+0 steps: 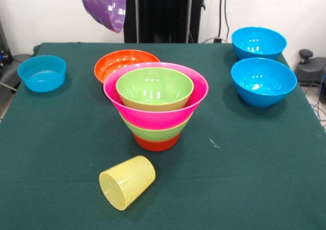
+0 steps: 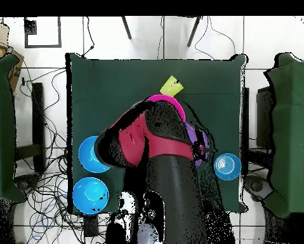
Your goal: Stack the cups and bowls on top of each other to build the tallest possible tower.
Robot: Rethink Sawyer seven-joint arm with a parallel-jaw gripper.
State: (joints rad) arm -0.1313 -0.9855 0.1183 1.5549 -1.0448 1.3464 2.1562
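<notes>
Work surface (image 1: 265,189): covered in dark green cloth, which hangs over the edges in the overhead view. One small pale speck (image 1: 214,144) lies on the cloth, possibly lint or a scuff. White wall (image 1: 46,16) behind, with black cables (image 1: 222,13) running down it. A black knob-like fitting (image 1: 306,54) stands off the right edge. Overhead: pale tiled floor (image 2: 52,57), loose cables (image 2: 49,190) tangled across it, further green-covered tables at the left (image 2: 2,127) and right (image 2: 290,108) margins, and two dark legs (image 2: 127,27) beyond the far edge
</notes>
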